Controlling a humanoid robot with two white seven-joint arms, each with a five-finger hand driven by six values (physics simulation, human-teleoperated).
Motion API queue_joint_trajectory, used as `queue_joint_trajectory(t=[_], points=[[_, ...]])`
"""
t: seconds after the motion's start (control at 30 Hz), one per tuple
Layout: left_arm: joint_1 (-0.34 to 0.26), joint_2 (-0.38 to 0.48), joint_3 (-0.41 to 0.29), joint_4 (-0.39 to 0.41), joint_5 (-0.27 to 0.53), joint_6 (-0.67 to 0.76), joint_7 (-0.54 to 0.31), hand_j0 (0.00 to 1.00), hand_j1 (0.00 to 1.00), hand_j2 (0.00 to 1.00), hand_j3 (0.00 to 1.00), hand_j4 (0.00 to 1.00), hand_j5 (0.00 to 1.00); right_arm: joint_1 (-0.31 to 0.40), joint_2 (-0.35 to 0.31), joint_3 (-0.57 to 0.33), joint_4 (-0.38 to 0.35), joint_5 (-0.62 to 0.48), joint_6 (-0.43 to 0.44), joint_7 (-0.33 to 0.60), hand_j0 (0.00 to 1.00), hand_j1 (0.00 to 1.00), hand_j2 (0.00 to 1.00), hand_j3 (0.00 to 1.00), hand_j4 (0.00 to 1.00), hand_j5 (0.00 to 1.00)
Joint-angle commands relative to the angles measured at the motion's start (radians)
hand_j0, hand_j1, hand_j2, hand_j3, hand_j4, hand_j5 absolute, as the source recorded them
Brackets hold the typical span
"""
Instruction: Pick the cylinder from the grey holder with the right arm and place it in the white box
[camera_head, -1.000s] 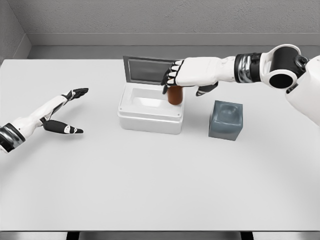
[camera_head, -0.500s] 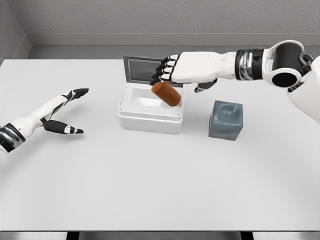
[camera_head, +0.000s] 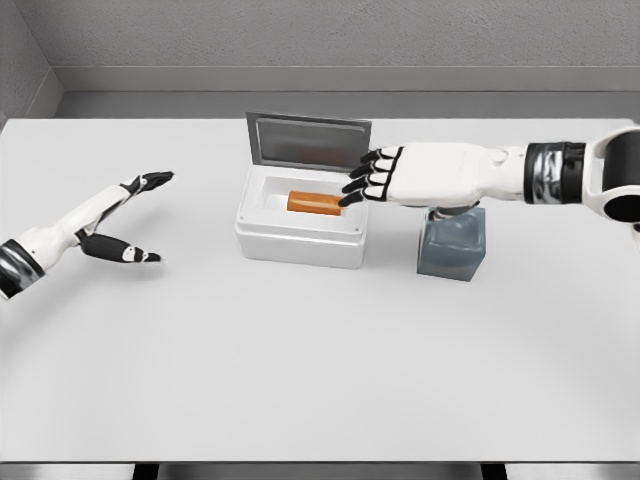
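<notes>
Cylinder (camera_head: 313, 202): orange-brown, lying on its side inside the white box (camera_head: 300, 234), long axis running left to right across the box floor. Its right end sits just beside the dark fingertips (camera_head: 352, 190) of the right hand; whether they touch it cannot be told. No finger wraps around it.

White box: rectangular, open-topped, on the table (camera_head: 300, 370) left of centre. Its grey lid (camera_head: 308, 141) stands raised at the back edge, tilted toward the rear wall.

Right hand (camera_head: 395, 175): reaches in from the right over the box's right rim, palm roughly level, fingers extended and slightly apart, holding nothing. The white forearm runs to a dark-banded wrist joint near the right edge.

Grey holder (camera_head: 453, 246): a dark grey block on the table just right of the box, apart from it, partly hidden at its top by the right forearm passing over it.

Left hand (camera_head: 122, 220): at the left of the table, well apart from the box, fingers spread, thumb and forefinger splayed wide, grasping nothing.

Table: white, flat, with a grey wall behind.
</notes>
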Motion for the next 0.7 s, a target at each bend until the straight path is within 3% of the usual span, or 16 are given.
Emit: queue_joint_trajectory(t=[0.0, 0.07, 0.13, 0.2, 0.27, 0.37, 0.5, 0.6, 0.67], points=[[-0.006, -0.006, 0.004, 0.04, -0.008, 0.0, 0.002, 1.0, 1.0, 1.0, 1.0, 1.0, 1.0, 0.006, -0.102, -0.09, -0.009, -0.042, 0.004, -0.001, 1.0, 1.0, 1.0, 1.0, 1.0, 1.0], [-0.081, -0.08, 0.005, 0.129, 0.024, 0.0, 0.002, 1.0, 1.0, 1.0, 1.0, 1.0, 1.0, 0.054, -0.187, -0.138, -0.009, -0.085, 0.004, -0.001, 1.0, 1.0, 1.0, 1.0, 1.0, 1.0], [-0.146, -0.193, 0.013, 0.255, -0.047, 0.0, -0.001, 1.0, 1.0, 1.0, 1.0, 1.0, 1.0, 0.097, -0.223, -0.175, -0.009, -0.086, 0.004, -0.001, 1.0, 1.0, 1.0, 1.0, 1.0, 1.0], [-0.172, -0.264, 0.017, 0.336, -0.047, 0.0, -0.001, 1.0, 1.0, 1.0, 1.0, 1.0, 1.0, 0.118, -0.237, -0.201, -0.008, -0.086, 0.004, -0.001, 1.0, 1.0, 1.0, 1.0, 1.0, 1.0], [-0.18, -0.311, 0.033, 0.343, -0.042, 0.0, -0.003, 1.0, 1.0, 1.0, 1.0, 1.0, 1.0, 0.127, -0.241, -0.204, -0.009, -0.086, 0.004, -0.001, 1.0, 1.0, 1.0, 1.0, 1.0, 1.0], [-0.21, -0.4, 0.053, 0.419, -0.048, 0.0, -0.007, 1.0, 1.0, 1.0, 1.0, 1.0, 1.0, 0.143, -0.25, -0.239, -0.008, -0.089, 0.004, -0.001, 1.0, 1.0, 1.0, 1.0, 1.0, 1.0], [-0.213, -0.414, 0.08, 0.418, -0.042, 0.0, -0.056, 1.0, 1.0, 1.0, 1.0, 1.0, 1.0, 0.161, -0.252, -0.244, -0.008, -0.089, 0.004, -0.001, 1.0, 1.0, 1.0, 1.0, 1.0, 1.0], [-0.209, -0.436, 0.123, 0.415, -0.027, 0.0, -0.144, 1.0, 1.0, 1.0, 1.0, 1.0, 1.0, 0.161, -0.266, -0.244, -0.008, -0.092, 0.004, -0.001, 1.0, 1.0, 1.0, 1.0, 1.0, 1.0], [-0.209, -0.451, 0.142, 0.415, -0.01, 0.0, -0.147, 1.0, 1.0, 1.0, 1.0, 1.0, 1.0, 0.161, -0.266, -0.244, -0.008, -0.089, 0.004, -0.001, 1.0, 1.0, 1.0, 1.0, 1.0, 1.0]])
